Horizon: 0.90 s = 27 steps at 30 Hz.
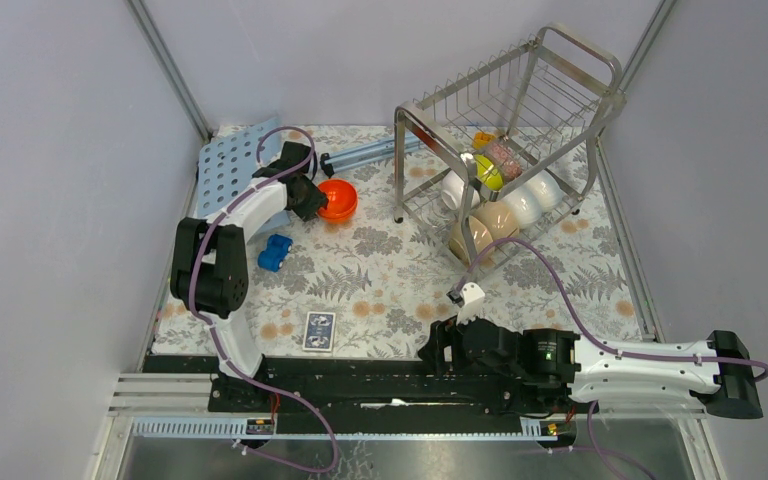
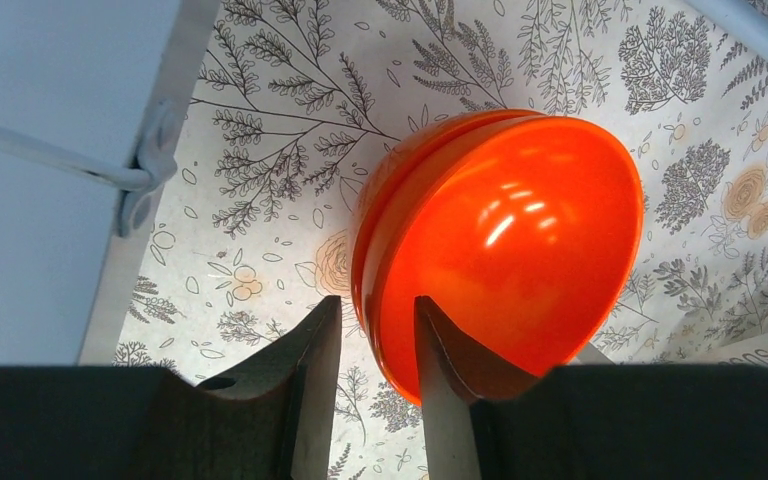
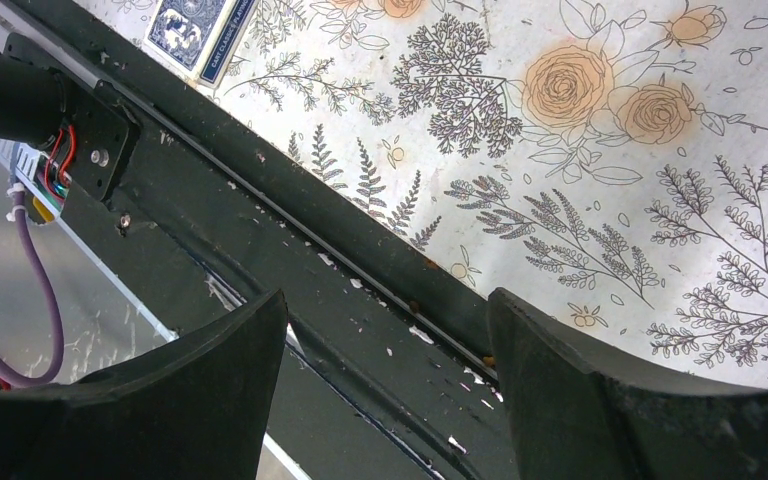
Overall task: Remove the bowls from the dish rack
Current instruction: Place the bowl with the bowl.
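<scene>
The dish rack (image 1: 520, 100) is seen at the upper right of the overhead view, its lower tier loaded with white bowls (image 1: 525, 205) and beige bowls (image 1: 480, 232) beside a yellow-green item (image 1: 489, 172), while an orange bowl (image 1: 338, 199) is found on the floral cloth (image 1: 390, 280) at upper centre-left, well apart from it. In the left wrist view the left gripper (image 2: 378, 310) is shown slightly parted astride that bowl's rim, a sliver of cloth visible beside the outer finger. In the right wrist view the right gripper (image 3: 385, 310) is shown spread wide, empty, over the black rail (image 3: 260, 230).
</scene>
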Available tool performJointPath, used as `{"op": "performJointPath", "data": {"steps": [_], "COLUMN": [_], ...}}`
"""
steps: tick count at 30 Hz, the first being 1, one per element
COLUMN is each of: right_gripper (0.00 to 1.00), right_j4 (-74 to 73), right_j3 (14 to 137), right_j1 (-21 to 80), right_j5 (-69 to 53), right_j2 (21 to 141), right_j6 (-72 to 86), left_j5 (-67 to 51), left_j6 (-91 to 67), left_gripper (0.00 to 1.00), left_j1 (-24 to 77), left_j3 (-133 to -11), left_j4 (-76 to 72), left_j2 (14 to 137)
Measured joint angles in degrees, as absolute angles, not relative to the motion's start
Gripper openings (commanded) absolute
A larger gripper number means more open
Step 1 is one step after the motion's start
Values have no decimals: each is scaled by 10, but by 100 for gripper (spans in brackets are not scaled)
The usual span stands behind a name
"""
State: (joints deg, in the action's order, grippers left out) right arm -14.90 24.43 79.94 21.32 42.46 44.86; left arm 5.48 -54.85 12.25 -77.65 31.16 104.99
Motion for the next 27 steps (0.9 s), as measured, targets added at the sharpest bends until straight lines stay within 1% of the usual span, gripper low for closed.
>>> {"op": "performJointPath", "data": {"steps": [12,16,23,27], "right_gripper": [80,80,80,80], "right_j4": [-149,-149,-150,-153], "right_j3": [244,244,244,244], "right_j1": [800,800,800,800], "right_j5": [216,216,219,219], "right_j2": [425,423,414,414], "right_j6": [449,449,449,449], "left_j5": [63,65,66,66], "left_j6": [-525,-523,-516,-511], "left_gripper": [37,31,15,13], "left_j1": [120,118,116,116], "left_j3": [-776,-776,-776,-776], "left_j4": [319,319,320,320], "left_j2": [1013,1011,1011,1011]}}
